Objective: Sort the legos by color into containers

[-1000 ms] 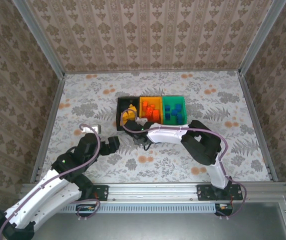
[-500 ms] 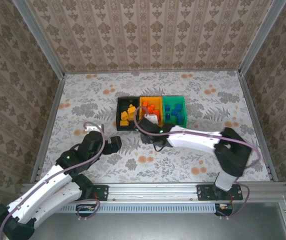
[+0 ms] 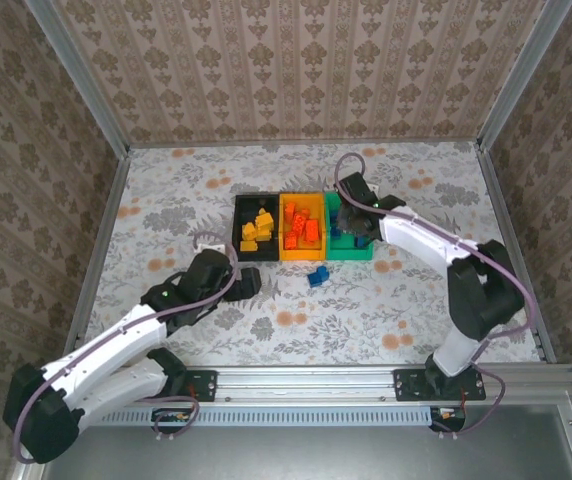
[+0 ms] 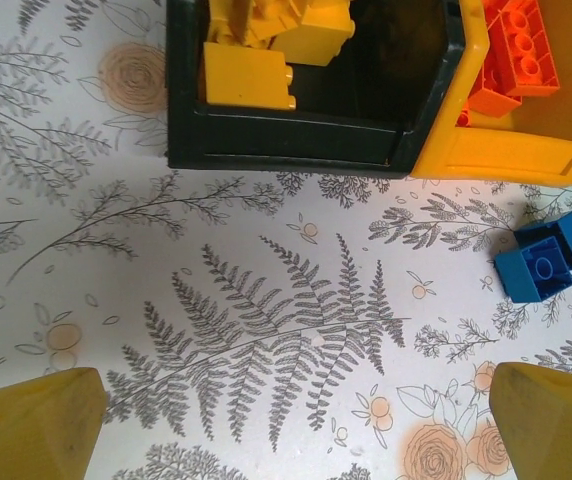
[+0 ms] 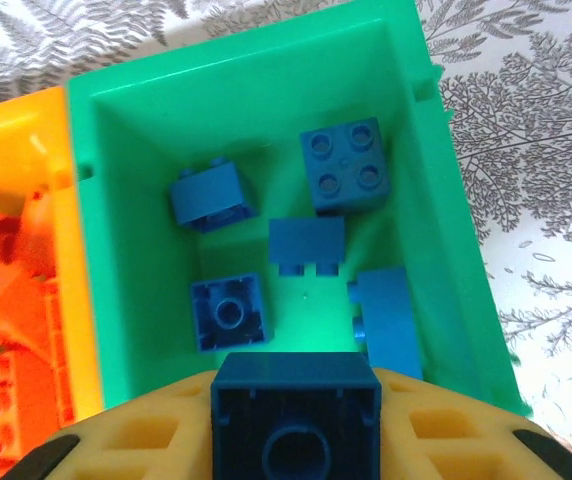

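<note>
Held over green bin (image 5: 136,250): blue brick (image 5: 296,410)

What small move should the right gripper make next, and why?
Probably open and release the blue brick. The right gripper holds it over the green bin, where other blue bricks lie, so it should drop in with its own color.

Grips a blue brick (image 5: 296,408) in the right hand (image 5: 296,440) over the middle of the green bin (image 5: 266,88); inside, five blue bricks (image 5: 344,168); leftward, orange bin (image 5: 69,300) with red-orange bricks (image 5: 6,300).
</note>
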Controlling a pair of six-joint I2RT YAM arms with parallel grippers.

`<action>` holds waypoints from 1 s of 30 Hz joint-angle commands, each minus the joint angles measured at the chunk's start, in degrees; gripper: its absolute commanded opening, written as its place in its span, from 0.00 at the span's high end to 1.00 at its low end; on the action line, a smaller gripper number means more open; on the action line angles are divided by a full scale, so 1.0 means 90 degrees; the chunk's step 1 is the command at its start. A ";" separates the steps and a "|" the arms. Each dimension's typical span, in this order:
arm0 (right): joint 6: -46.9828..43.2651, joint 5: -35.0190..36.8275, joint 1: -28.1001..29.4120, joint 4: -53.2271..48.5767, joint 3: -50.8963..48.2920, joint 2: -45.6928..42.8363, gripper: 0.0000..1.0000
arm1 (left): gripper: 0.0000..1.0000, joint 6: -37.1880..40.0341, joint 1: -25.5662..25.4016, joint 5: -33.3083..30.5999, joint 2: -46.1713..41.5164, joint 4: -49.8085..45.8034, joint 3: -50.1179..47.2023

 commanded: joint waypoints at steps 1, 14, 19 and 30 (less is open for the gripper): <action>-0.0254 -0.0204 -0.0120 -0.0383 0.0470 0.0245 0.58 | 0.00 -0.0084 -0.0060 0.0193 0.0276 0.0289 0.0227; -0.0155 -0.0393 0.0555 0.0154 -0.0989 -0.1665 0.18 | 0.00 -0.0011 -0.0117 0.0261 0.0607 0.0381 0.0459; 0.0006 -0.0370 0.1295 0.0481 -0.2071 -0.2529 0.15 | 0.00 -0.0041 -0.0116 0.0371 0.0455 0.0361 0.0401; 0.0716 0.0239 0.2189 0.1377 -0.2668 -0.1506 0.06 | 0.00 -0.0116 -0.0111 0.0340 0.0260 0.0356 0.0152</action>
